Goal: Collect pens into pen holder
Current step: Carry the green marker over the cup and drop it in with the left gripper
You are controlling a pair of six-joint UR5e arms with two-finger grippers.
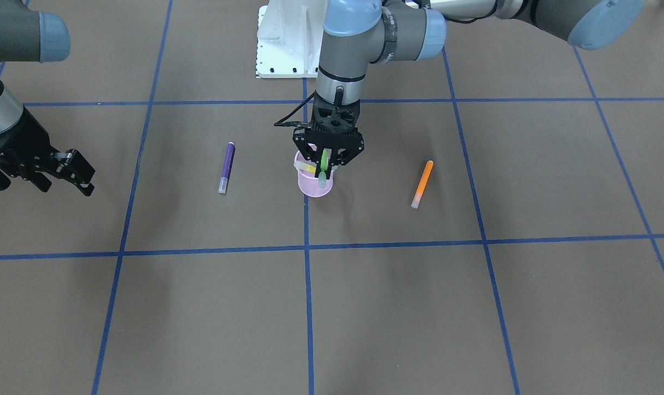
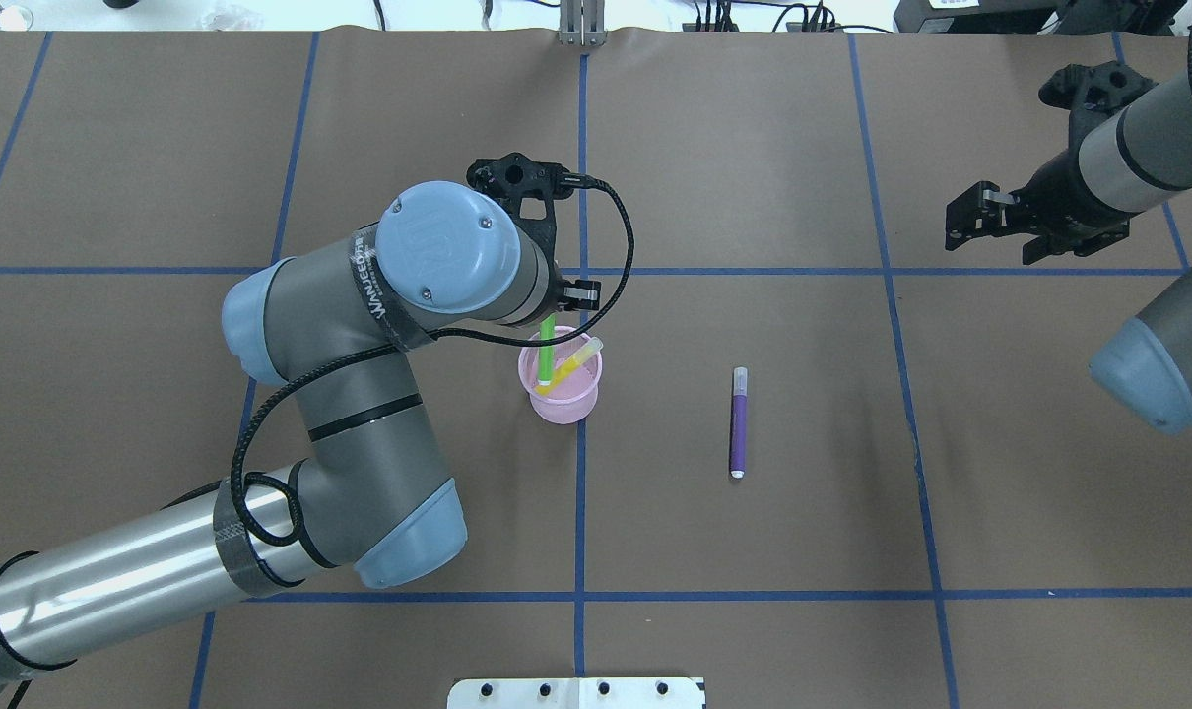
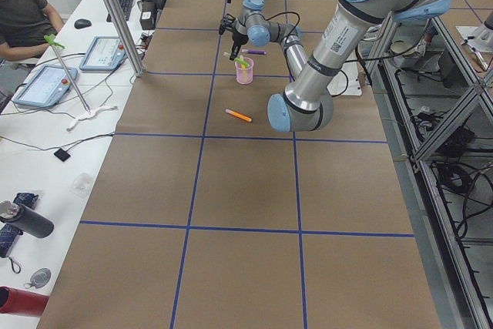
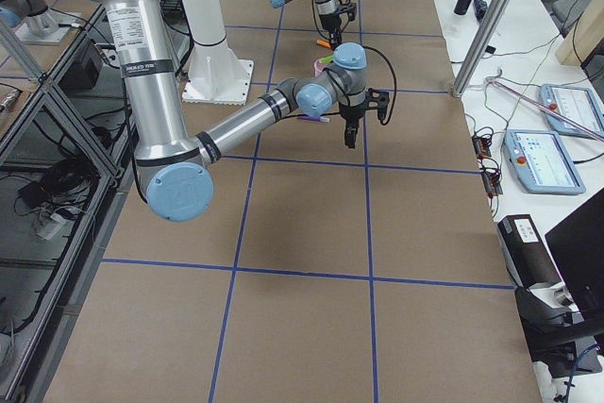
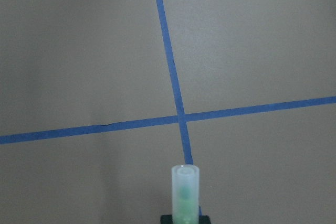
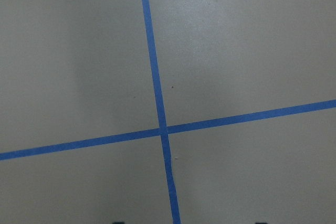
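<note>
The pink mesh pen holder [image 1: 313, 188] stands at the table's middle, and it also shows in the overhead view [image 2: 562, 402]. A yellow pen [image 2: 574, 362] leans inside it. My left gripper [image 1: 324, 167] hangs straight over the holder, shut on the green pen [image 1: 324, 162], whose lower end is down inside the rim [image 2: 546, 356]. The pen's pale cap [image 5: 185, 191] shows in the left wrist view. The purple pen [image 1: 226, 167] and the orange pen [image 1: 422, 184] lie flat on either side of the holder. My right gripper [image 1: 78, 174] is open and empty, far off.
Brown paper with blue tape lines [image 1: 307, 249] covers the table. The white robot base plate [image 1: 285, 41] is behind the holder. The left arm's elbow hides the orange pen in the overhead view. An operator's bench with tablets [image 3: 46, 82] lies beyond the table edge.
</note>
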